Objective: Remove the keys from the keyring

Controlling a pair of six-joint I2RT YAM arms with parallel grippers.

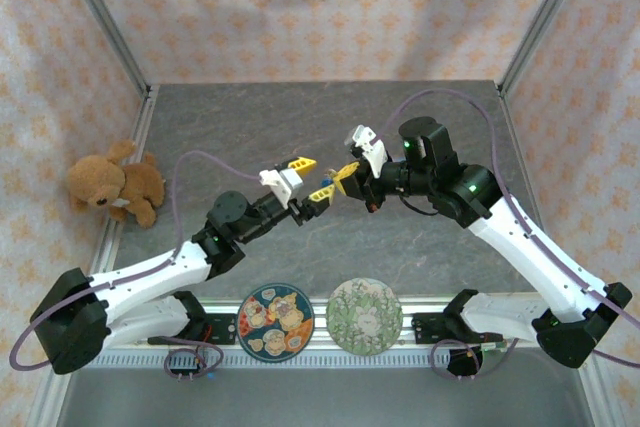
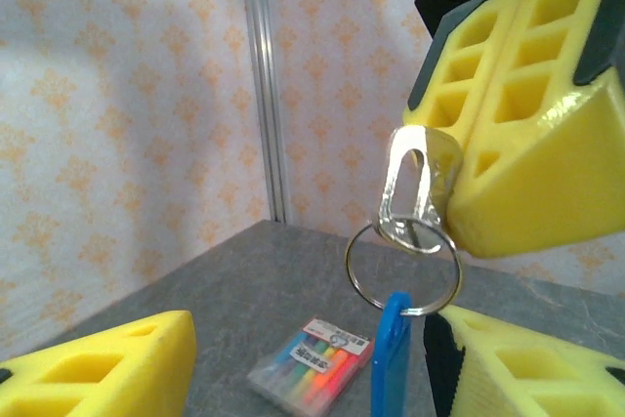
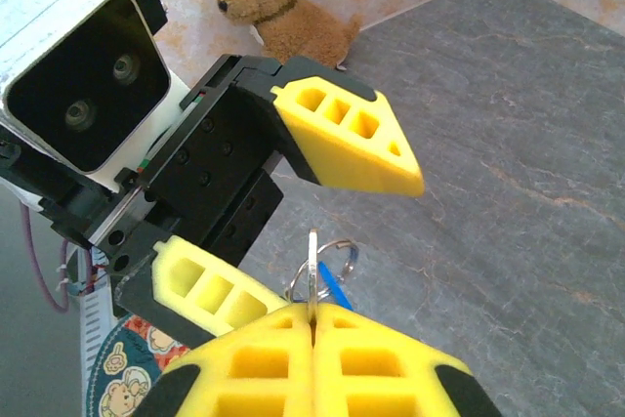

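Observation:
A silver key (image 2: pixel 420 192) stands edge-on between the yellow foam fingers of my right gripper (image 3: pixel 312 314), which is shut on it above the table. From that key hangs the round wire keyring (image 2: pixel 402 271), and a blue key (image 2: pixel 391 358) dangles from the ring's lower edge. My left gripper (image 2: pixel 312 339) is open, with one finger on each side of the ring and blue key. Its right fingertip (image 2: pixel 469 334) is close beside the blue key. In the top view, the left gripper (image 1: pixel 322 177) and right gripper (image 1: pixel 347 175) meet tip to tip over the table's middle.
A pack of coloured highlighters (image 2: pixel 312 363) lies on the grey tabletop below the grippers. A brown teddy bear (image 1: pixel 115 182) sits at the left wall. Two round patterned plates (image 1: pixel 276 320) (image 1: pixel 365 315) lie at the near edge between the arm bases.

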